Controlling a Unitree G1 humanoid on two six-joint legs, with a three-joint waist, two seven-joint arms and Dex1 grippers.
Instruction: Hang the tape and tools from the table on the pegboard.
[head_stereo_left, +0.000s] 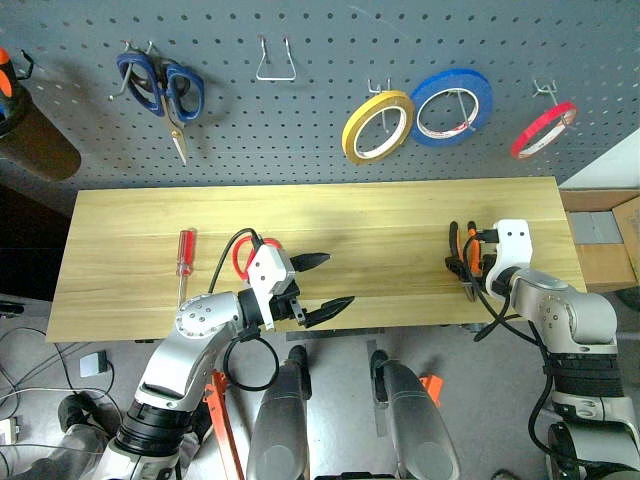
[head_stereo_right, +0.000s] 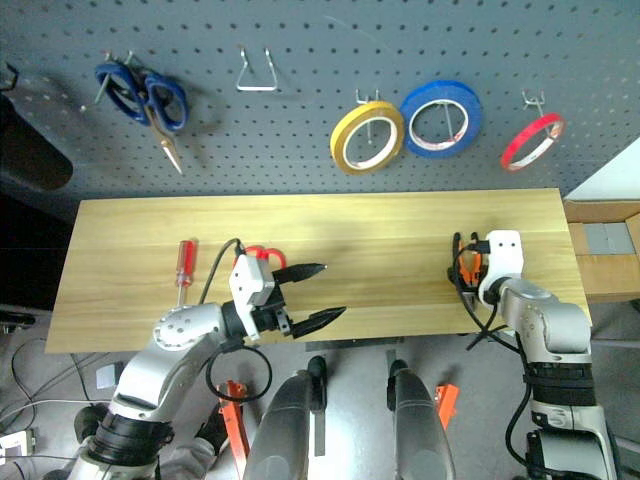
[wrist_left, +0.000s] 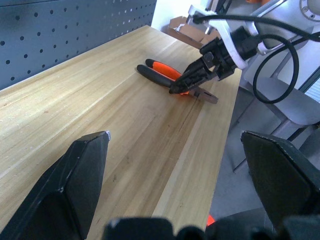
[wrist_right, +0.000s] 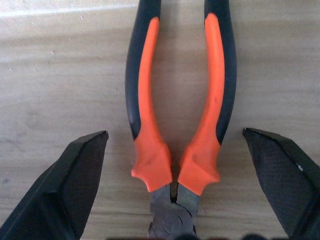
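Note:
The pliers (wrist_right: 150, 100), with orange-and-black handles, lie flat near the right end of the table (head_stereo_left: 400, 210). My right gripper (wrist_right: 175, 131) hangs open over them, one finger on each side, not touching. My left gripper (head_stereo_left: 322, 287) is open and empty above the table's front edge. It partly hides the red-handled scissors (head_stereo_left: 244, 256) behind it. The red-handled screwdriver (head_stereo_left: 185, 256) lies further left. A thin red tape ring (head_stereo_left: 545, 130) hangs on a hook at the right of the pegboard (head_stereo_left: 320, 100).
Blue-handled scissors (head_stereo_left: 160, 90), a yellow roll (head_stereo_left: 377, 126) and a blue roll (head_stereo_left: 450, 106) hang on the pegboard. A bare wire hook (head_stereo_left: 274, 60) sits between the scissors and the yellow roll. Cardboard boxes (head_stereo_left: 605, 240) stand past the table's right end.

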